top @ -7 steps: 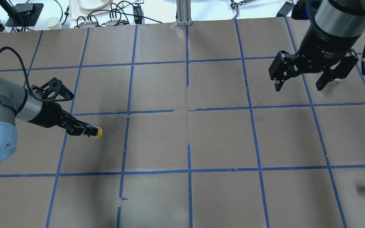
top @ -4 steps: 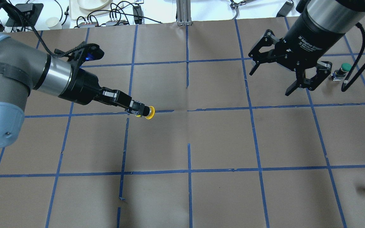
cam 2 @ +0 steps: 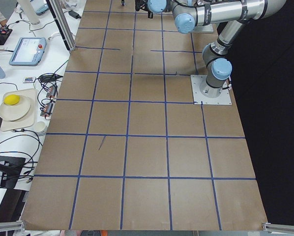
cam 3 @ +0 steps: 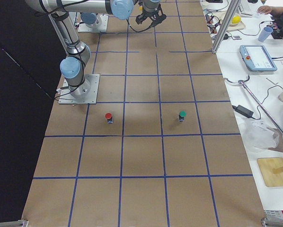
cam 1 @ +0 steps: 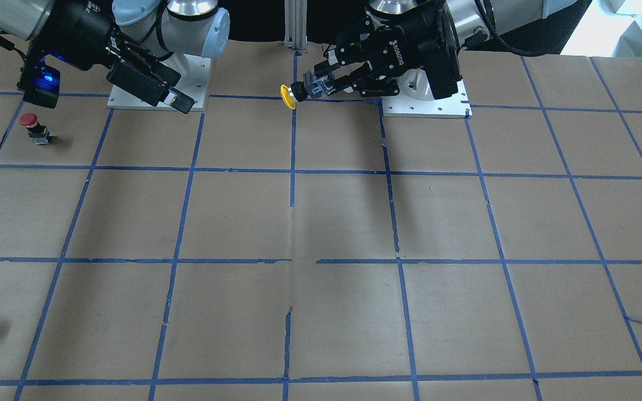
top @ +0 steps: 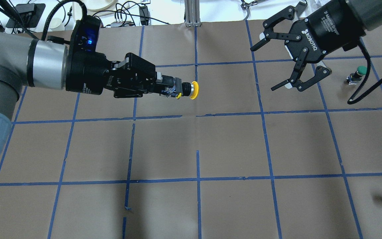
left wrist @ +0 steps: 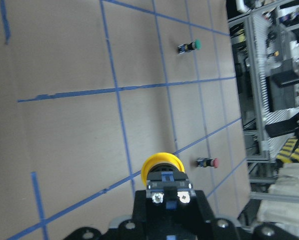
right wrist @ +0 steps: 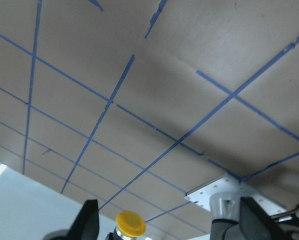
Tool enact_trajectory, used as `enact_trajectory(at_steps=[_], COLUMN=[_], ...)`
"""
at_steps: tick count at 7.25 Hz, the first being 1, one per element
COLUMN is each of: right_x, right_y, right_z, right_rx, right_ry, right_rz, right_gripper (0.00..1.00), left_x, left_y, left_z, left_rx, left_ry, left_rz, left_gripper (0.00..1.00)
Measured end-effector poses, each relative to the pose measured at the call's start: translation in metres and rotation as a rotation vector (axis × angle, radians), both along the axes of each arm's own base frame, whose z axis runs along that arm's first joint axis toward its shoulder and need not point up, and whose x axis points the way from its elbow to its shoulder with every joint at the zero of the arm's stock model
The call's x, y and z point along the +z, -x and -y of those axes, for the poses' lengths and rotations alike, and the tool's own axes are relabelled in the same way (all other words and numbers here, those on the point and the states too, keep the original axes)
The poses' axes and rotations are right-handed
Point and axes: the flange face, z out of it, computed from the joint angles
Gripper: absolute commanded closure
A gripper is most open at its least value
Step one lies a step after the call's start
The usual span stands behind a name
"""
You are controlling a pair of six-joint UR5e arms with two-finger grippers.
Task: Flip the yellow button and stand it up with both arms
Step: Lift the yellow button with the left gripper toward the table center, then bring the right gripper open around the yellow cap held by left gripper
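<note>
Yellow button (top: 193, 90) is up in the air over the table (top: 230, 142), left gripper (top: 172, 89) clamped on its black body, cap pointing sideways toward the right gripper (top: 263, 68). We see the right gripper's jaws spread wide, holding nothing, well apart from the cap. Red button (cam 1: 30, 121) and green button (top: 359, 71) stand on the table by the right arm.

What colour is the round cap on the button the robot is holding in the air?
Yellow. The button shows best in the overhead exterior view.
</note>
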Motion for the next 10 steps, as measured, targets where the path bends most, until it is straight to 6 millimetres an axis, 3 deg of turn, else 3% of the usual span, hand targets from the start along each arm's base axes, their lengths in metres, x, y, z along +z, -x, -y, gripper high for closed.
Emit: enact_trajectory(at_steps=[2, 6, 8, 10], right_x=[0.008, 0.028, 0.023, 0.023], right_y=[-0.008, -0.032, -0.05, -0.054], right_z=[-0.005, -0.019, -0.024, -0.03], right_rx=[-0.049, -0.046, -0.017, -0.014], right_ry=[-0.034, -0.011, -0.045, -0.066], right_rz=[0.105, 0.199, 0.203, 0.206], right_gripper=[0.0, 0.0, 0.0, 0.0], left_x=[0.012, 0.024, 0.028, 0.029], left_y=[0.017, 0.023, 0.023, 0.023], left_z=[-0.004, -0.003, -0.003, -0.003], left_rx=[0.011, 0.017, 0.012, 0.011], left_ry=[-0.074, -0.08, -0.054, -0.051], left_rz=[-0.145, -0.248, -0.274, -0.283], left_gripper=[0.82, 0.82, 0.82, 0.82])
